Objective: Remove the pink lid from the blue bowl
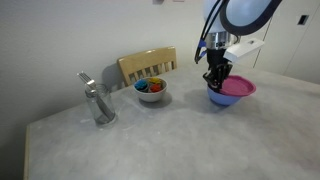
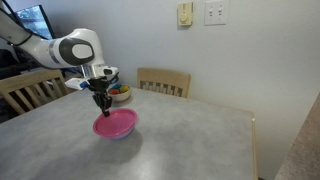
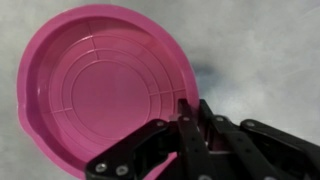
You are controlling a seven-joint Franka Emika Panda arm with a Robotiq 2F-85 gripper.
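Observation:
The pink lid [image 1: 236,87] lies tilted on the blue bowl [image 1: 221,99] at the far side of the table in an exterior view. It also shows in an exterior view [image 2: 116,123], where the bowl under it is almost hidden. In the wrist view the lid [image 3: 100,85] fills the left of the frame and hides the bowl. My gripper [image 1: 215,80] stands over the lid's edge, also seen in an exterior view [image 2: 101,108]. Its fingers [image 3: 190,108] are closed together on the lid's rim.
A white bowl with colourful contents [image 1: 151,91] stands near a wooden chair [image 1: 147,65], and also shows in an exterior view [image 2: 120,94]. A glass jar of metal cutlery [image 1: 98,103] stands on the grey table [image 1: 180,140]. Chairs [image 2: 165,80] line the table's far side.

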